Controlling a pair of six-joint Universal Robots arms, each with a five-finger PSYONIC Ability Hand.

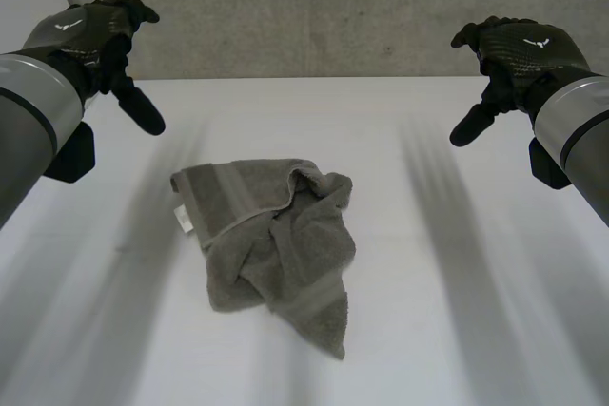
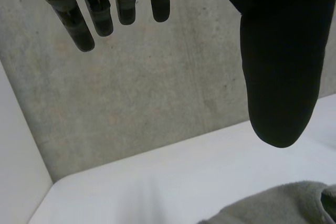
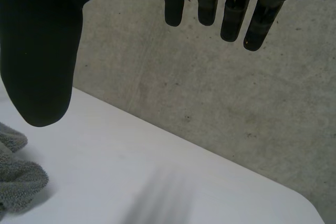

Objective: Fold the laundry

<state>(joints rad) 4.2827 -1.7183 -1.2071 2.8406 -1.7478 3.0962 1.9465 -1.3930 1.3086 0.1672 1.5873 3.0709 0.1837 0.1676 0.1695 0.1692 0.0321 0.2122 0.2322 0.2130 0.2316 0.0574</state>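
On the table (image 1: 476,282), near its middle, lies a crumpled grey towel (image 1: 271,235). Left hand (image 1: 90,35) and right hand (image 1: 523,49) hover well apart from it, fingers (image 2: 84,30) straight, spread, holding nothing. Folding appears unstarted; next, flatten the towel. Head view gives its full outline; the 2 wrist views confirm finger state.

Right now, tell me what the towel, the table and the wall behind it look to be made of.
Towel: grey terry cloth, likely cotton; fuzzy pile, a flat woven band near the edge, soft crumpled folds. Table: smooth matte white top, perhaps laminate or painted board; can't tell which. Wall: looks like bare concrete, grey, mottled, with small pits.
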